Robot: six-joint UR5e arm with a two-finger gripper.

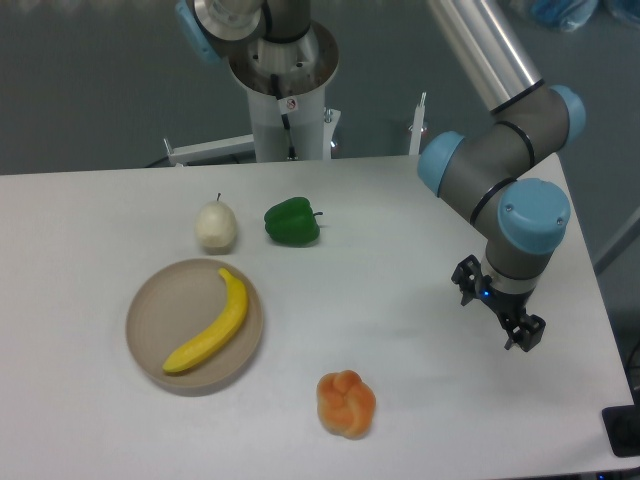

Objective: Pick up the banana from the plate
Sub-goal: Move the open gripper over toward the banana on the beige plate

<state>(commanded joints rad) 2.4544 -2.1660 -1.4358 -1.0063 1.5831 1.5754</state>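
A bright yellow banana (210, 327) lies diagonally on a round beige plate (152, 318) at the left front of the white table. My gripper (497, 304) hangs over the table's right side, far to the right of the plate. Its two dark fingers stand apart and hold nothing.
A pale cream pear (216, 226) stands just behind the plate. A green pepper (292, 222) sits to the pear's right. A lumpy orange-brown bread roll lies at the front, right of the plate. The arm's base column (285, 90) rises at the table's back edge.
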